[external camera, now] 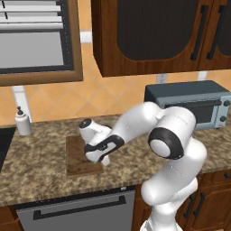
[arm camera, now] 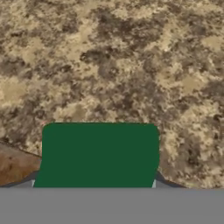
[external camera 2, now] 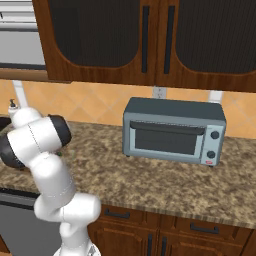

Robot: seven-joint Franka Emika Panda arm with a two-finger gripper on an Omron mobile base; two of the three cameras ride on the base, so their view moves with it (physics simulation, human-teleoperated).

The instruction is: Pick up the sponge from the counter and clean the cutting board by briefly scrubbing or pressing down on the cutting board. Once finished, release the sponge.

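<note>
The sponge [arm camera: 100, 155] shows its dark green top between my fingertips at the bottom of the hand view. My gripper [arm camera: 98, 183] is shut on it. In the left base view the gripper [external camera: 95, 158] points down over the right half of the cutting board [external camera: 76, 162], with a green sliver of the sponge [external camera: 95, 161] under the hand, low against the wood. Whether it touches the board I cannot tell. A brown corner of the cutting board [arm camera: 17, 165] lies at the lower left of the hand view. Speckled counter [arm camera: 113, 65] spreads beyond it.
A grey toaster oven [external camera: 189, 103] [external camera 2: 172, 131] stands on the counter to the right of the board. A white soap bottle [external camera: 22, 122] stands at the back left. Dark wood cabinets [external camera: 153, 31] hang overhead. A dishwasher front [external camera: 76, 212] sits below the counter edge.
</note>
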